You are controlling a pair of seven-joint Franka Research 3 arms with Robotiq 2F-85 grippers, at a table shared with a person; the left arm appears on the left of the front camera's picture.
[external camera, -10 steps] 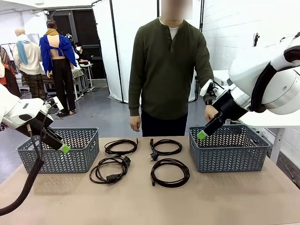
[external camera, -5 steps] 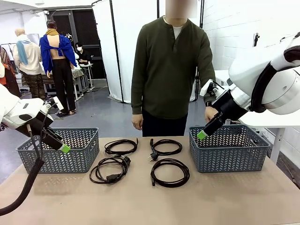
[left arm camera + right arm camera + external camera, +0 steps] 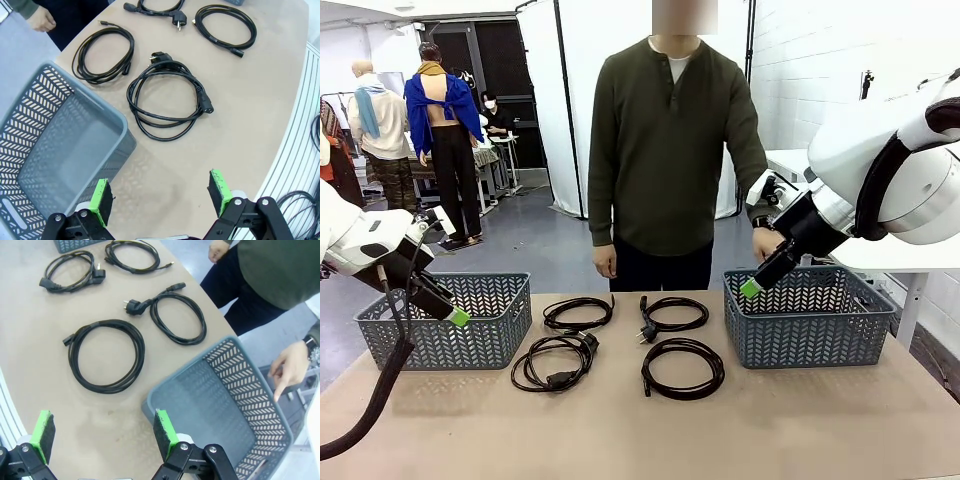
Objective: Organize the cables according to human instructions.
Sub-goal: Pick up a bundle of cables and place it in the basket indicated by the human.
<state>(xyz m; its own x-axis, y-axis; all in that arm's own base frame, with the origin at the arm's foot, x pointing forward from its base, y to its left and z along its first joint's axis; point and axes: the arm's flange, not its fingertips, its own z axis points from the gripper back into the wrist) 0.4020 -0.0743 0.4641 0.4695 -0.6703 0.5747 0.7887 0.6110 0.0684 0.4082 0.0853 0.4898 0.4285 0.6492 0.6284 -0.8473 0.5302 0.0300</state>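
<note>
A tan table [image 3: 640, 440] stretches away from the camera with two robot arms reaching in from the sides. At the left, the left gripper [image 3: 455, 316] hangs over the near right corner of a grey slotted basket [image 3: 440, 335]. Its green pads [image 3: 100, 200] are spread wide with nothing between them. At the right, the right gripper [image 3: 752, 288] hovers at the near left corner of a second grey basket [image 3: 820, 320], its jaws also fully apart and empty. Both baskets look empty inside. Between the baskets, four black cables lie flat on the table in two rows, each coiled into a loose loop and none touching another. In the nearer row are the near-left cable [image 3: 555, 362] and the near-right cable [image 3: 682, 367]. Just behind them are the far-left cable [image 3: 578, 313] and the far-right cable [image 3: 672, 314], whose round plug points towards the left. Beyond the table's far edge stands a person [image 3: 665, 150] in a dark olive long-sleeved shirt, arms down. One hand [image 3: 605, 262] hangs behind the far-left cable. The other hand [image 3: 287, 370] hangs just past the right basket's far rim.
</note>
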